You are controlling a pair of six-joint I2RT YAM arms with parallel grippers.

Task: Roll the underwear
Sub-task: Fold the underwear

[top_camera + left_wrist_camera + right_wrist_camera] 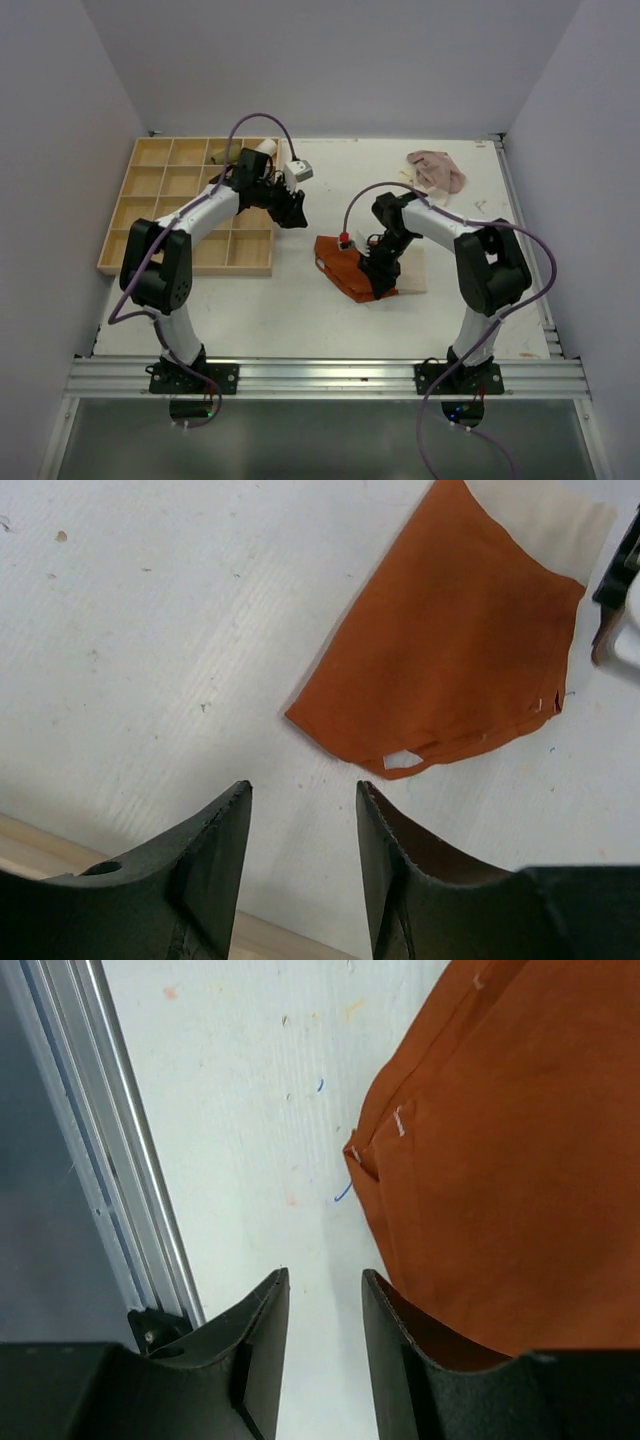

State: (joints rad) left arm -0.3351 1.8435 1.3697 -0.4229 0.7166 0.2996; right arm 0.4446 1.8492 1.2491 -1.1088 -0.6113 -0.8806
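White table [300, 310], with a wooden compartment tray [185, 270] on its left side. In the centre the rust-orange underwear [340, 265] lies folded flat, its long axis slanting from far-left to near-right. The pale pink underwear [437, 170] is bunched at the far right corner. The left gripper [303, 790] hovers beside the tray, jaws partly spread, holding nothing. The right gripper [325, 1278] is at the orange cloth's edge, jaws narrowly parted over bare table.

The rust-orange underwear [450, 650] is matt cloth, the table [150, 630] faintly ribbed white, the tray [147, 181] bare wood.
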